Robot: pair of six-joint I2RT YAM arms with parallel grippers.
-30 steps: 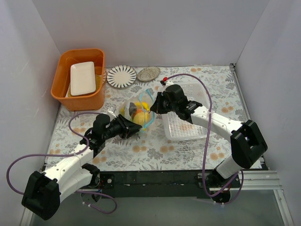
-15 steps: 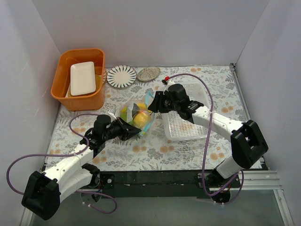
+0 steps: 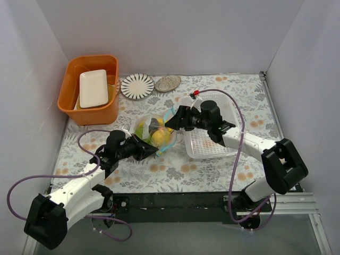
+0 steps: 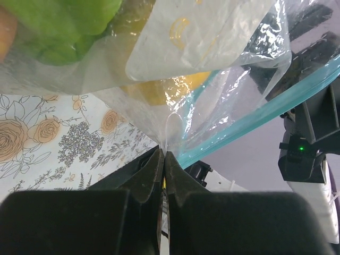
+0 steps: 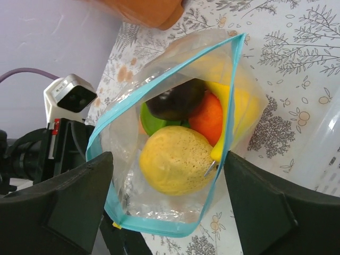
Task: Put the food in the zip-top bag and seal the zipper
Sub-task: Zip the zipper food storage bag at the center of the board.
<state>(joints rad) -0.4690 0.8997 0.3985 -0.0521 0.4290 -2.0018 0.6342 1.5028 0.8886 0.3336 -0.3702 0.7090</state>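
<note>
Right jaws newly spread, zip-top bag (image 3: 153,133), floral tablecloth (image 3: 175,170), pale walls (image 3: 175,37)

A floral-printed cloth (image 3: 175,170) covers the surface, pale with orange blooms and grey leaf sprigs. At the far left corner stands an orange plastic tub (image 3: 95,114), and a white rectangular dish (image 3: 94,87) lies inside it, tilted against the tub's wall. Just to the tub's right, by the back wall (image 3: 186,32), lies a round plate with dark radiating stripes (image 3: 137,86). A smaller, grey speckled plate (image 3: 168,83) lies beside it, their rims almost touching. Toward the right of the cloth sits a white lattice basket (image 3: 204,146), shallow and rectangular, with only part of its floor showing.
</note>
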